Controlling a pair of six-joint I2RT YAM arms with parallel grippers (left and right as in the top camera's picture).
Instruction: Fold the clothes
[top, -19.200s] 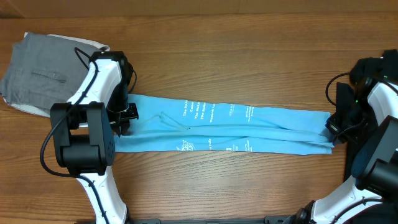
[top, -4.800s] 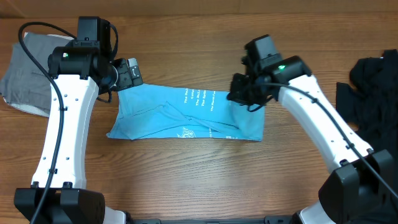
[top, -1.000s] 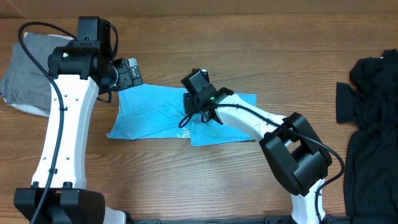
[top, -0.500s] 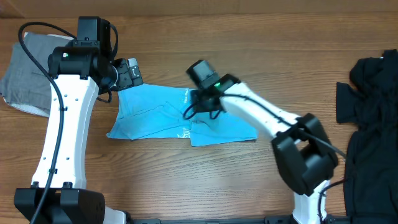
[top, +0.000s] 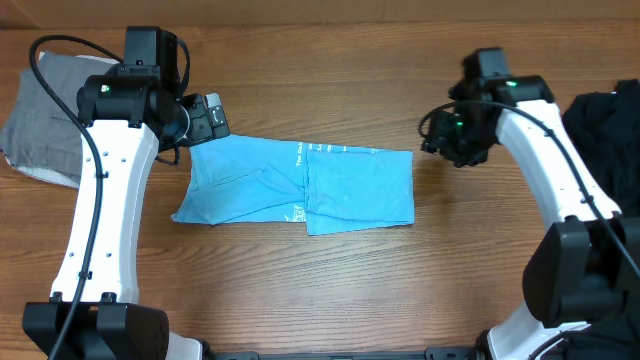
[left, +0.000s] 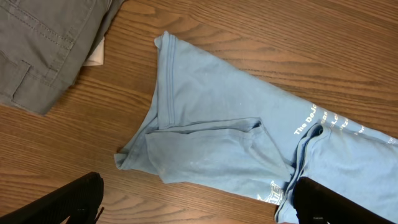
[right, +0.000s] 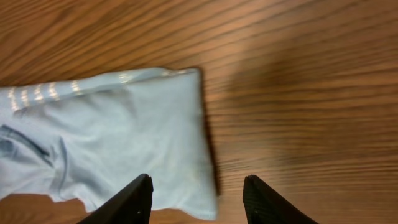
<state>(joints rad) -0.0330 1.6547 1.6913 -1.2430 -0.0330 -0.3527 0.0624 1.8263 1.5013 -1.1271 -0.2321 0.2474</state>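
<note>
Grey garment (top: 45, 110), folded, at the far left of the counter (top: 330, 290), partly hidden by the left arm; no part of the present fold. Left gripper (top: 208, 118): fingers spread wide, empty, hanging over the upper left corner of the T-shirt, placed as it was a second ago. T-shirt (top: 300, 185), light blue, lying flat mid-counter as a short band; its right part is doubled over leftward, the laid edge running as a line near the middle, with small white lettering showing beside it. Right gripper (top: 445, 140): a second ago shut over the middle of the cloth; now parted, nothing between its fingers, drawn back just past the shirt's right edge, which lies loose on the wood in the wrist view. Judgement: the crosswise fold has been laid and let go, and it holds its shape; the left end appears not yet brought over. Dark clothes (top: 600, 150), heaped at the far right edge.
</note>
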